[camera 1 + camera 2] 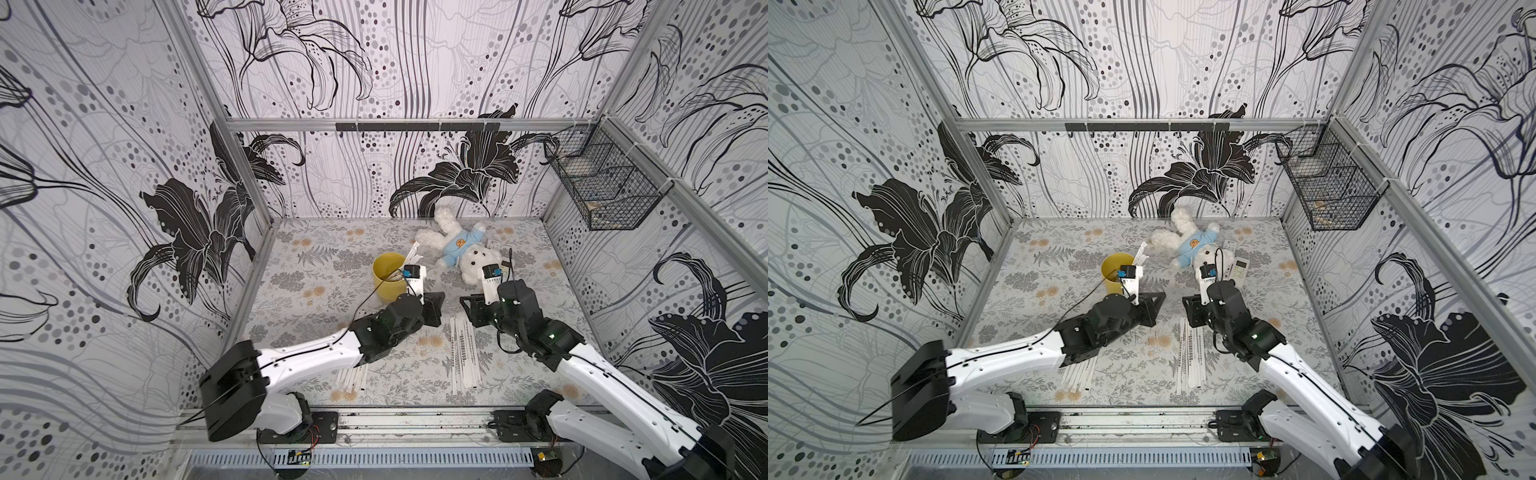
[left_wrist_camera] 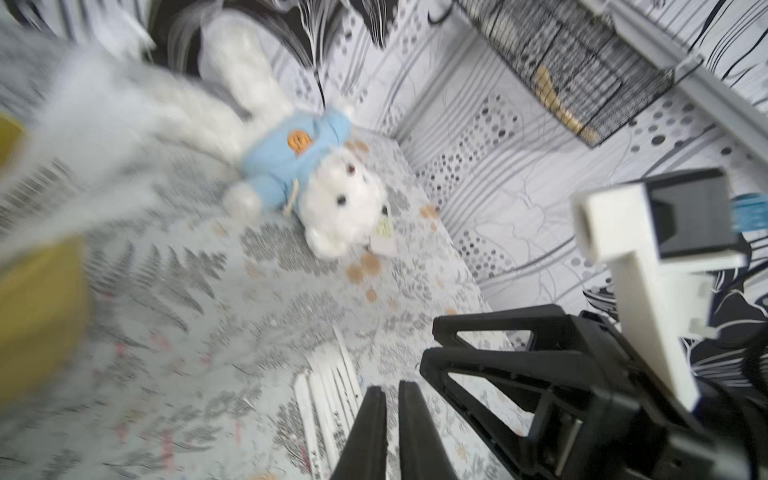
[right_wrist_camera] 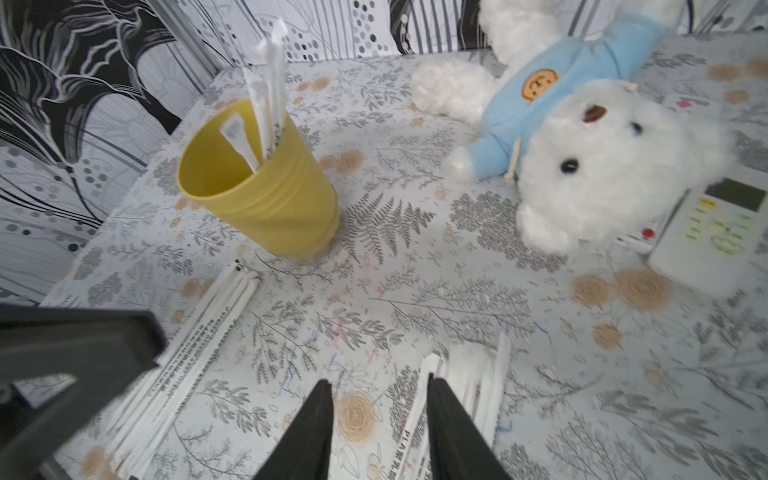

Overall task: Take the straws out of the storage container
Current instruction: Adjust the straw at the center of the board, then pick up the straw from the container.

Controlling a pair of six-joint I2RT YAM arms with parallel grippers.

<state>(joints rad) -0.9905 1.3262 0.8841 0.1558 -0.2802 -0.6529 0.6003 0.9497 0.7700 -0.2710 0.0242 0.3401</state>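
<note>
The storage container, a mustard-yellow cup [image 3: 266, 199] [image 1: 386, 286], stands upright on the flowered table with a few white wrapped straws [image 3: 270, 83] [image 1: 411, 251] sticking out of it. More straws lie flat in two piles: one [image 1: 463, 353] [image 3: 478, 374] under my right gripper, another [image 1: 353, 378] [image 3: 199, 332] partly under my left arm. My left gripper [image 2: 386, 386] [image 1: 434, 307] hovers just right of the cup, its jaws almost together with nothing between them. My right gripper [image 3: 378, 380] [image 1: 471, 309] is open and empty, high over the far end of its pile.
A white teddy in a blue shirt [image 1: 461, 249] lies behind the grippers, with a white remote [image 3: 723, 232] beside its head. A black wire basket [image 1: 602, 183] hangs on the right wall. The two grippers are close together mid-table.
</note>
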